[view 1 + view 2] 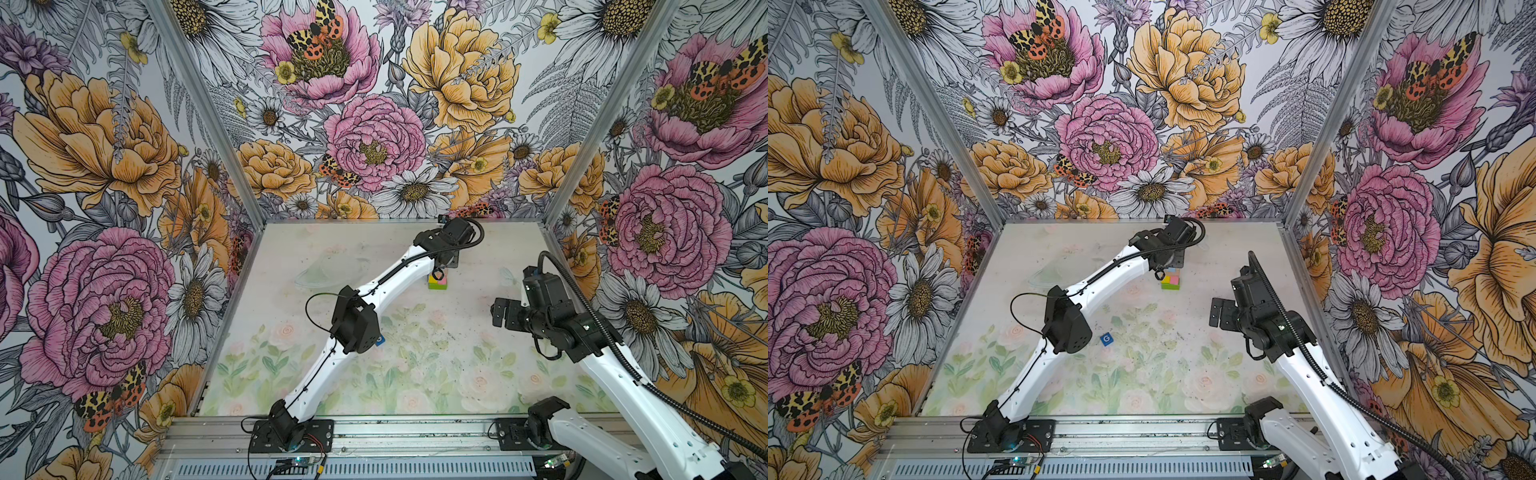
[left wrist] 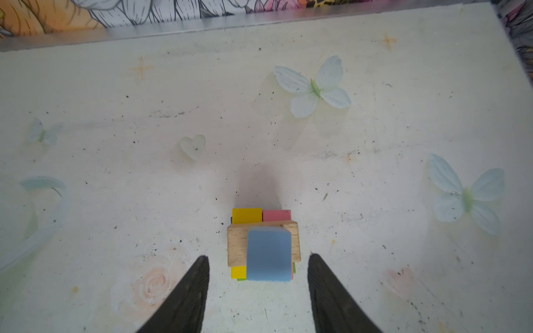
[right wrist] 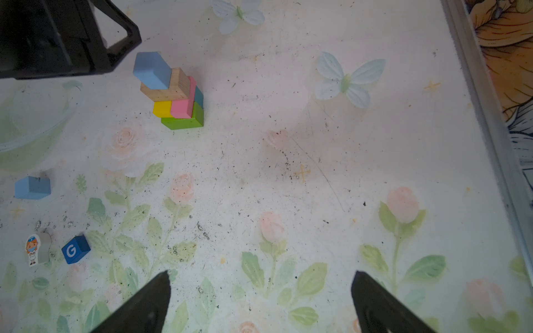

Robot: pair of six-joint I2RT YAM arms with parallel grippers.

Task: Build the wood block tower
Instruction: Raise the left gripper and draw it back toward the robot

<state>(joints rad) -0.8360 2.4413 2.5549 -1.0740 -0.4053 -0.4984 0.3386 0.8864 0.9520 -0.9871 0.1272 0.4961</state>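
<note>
Now, largest first. The tabletop (image 1: pixel 478 374): pale floral print, gritty with dark specks. Over its far half the left end effector (image 2: pixel 258 259) is poised at the wood block tower (image 3: pixel 176 92). Its jaws are part open, one to each side of the top block, a clear gap on both sides, gripping nothing. The right end effector (image 3: pixel 261 274) hangs over the right side of the tabletop, jaws wide, empty.

The tower stands in the far half, about mid-width, well clear of every edge. Bottom up: green brick (image 3: pixel 184 122); yellow brick (image 3: pixel 162 109) and pink brick (image 3: pixel 181 107) side by side; tan brick (image 3: pixel 168 88) laid across them; light blue block (image 3: pixel 151 70) on top, roughly mid-brick. A teal piece (image 3: pixel 199 96) shows behind the pink one; which layer, cannot tell.

Loose, nearer the front edge than the tower and toward the tabletop's middle: light blue cube (image 3: pixel 33 187), dark blue cube (image 3: pixel 75 250), and just beside that a small white toy figure (image 3: pixel 34 249).

Step in hand, by my reading: seating the light blue block; it looks set down and free of the jaws. Next move calls for a straight lift clear without brushing that block, then fetching a loose piece, with the figure presumably kept for last.

Writing: a white "G" on the dark blue cube. The figure bears a printed person in cap and mask; no words legible. No brand seen.
</note>
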